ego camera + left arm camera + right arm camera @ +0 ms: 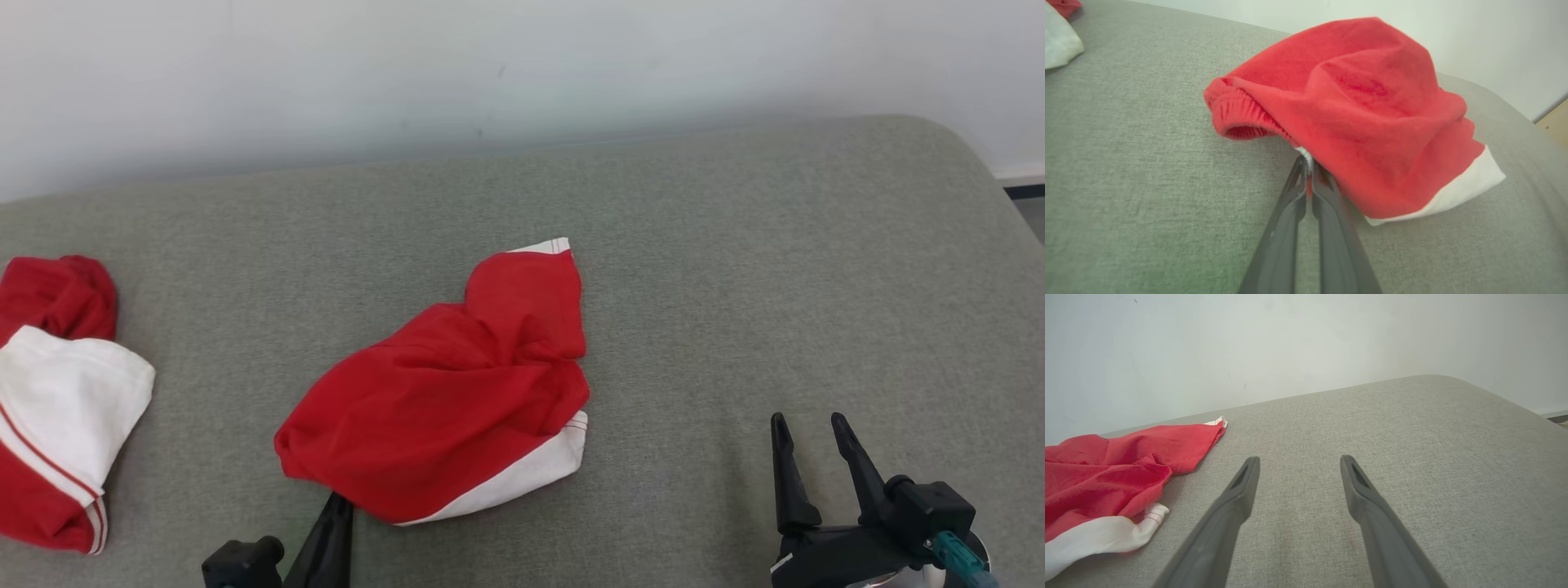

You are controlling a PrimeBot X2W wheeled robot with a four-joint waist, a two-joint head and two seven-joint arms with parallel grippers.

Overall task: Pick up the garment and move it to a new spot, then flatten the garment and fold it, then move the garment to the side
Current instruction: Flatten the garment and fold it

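A crumpled red garment with white trim lies in a heap in the middle of the grey cushioned surface; it also shows in the left wrist view and at the left of the right wrist view. My left gripper is at the garment's near edge, its fingers pressed together on a bit of the hem beside the elastic waistband; the pinch shows close up in the left wrist view. My right gripper rests open over bare surface to the garment's right, with nothing between its fingers.
A second red and white garment lies bunched at the far left. The grey surface runs back to a pale wall, and its rounded corner drops off at the far right.
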